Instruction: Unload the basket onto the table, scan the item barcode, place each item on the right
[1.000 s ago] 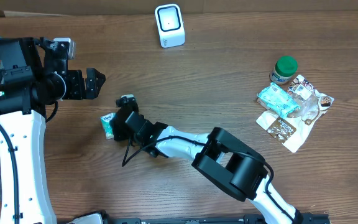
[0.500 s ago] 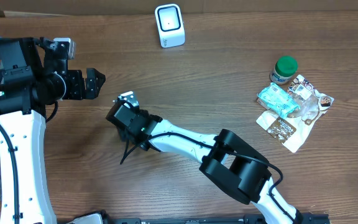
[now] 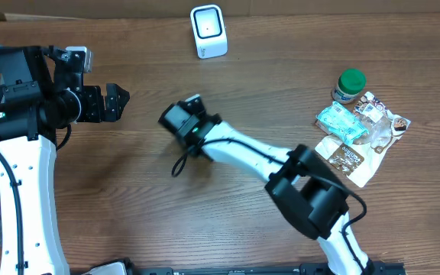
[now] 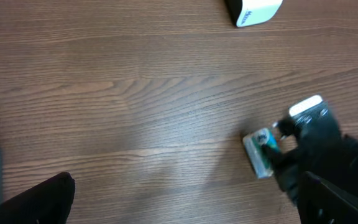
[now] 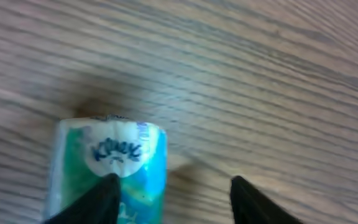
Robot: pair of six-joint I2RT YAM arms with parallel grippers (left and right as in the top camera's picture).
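The right hand point(image 5: 174, 183) has swung up and rightward across the tabletop point(image 3: 281, 84), nearer the white scanner point(image 3: 208, 31). The tissue pack point(image 4: 259, 154) has left its earlier spot and now sits right at that hand's tips. Its fingers point(image 5: 102, 199), pressed together a moment ago, stand apart. The pack is by one of them, not pinched. The left hand point(image 3: 121, 102) stays spread wide, unmoved.
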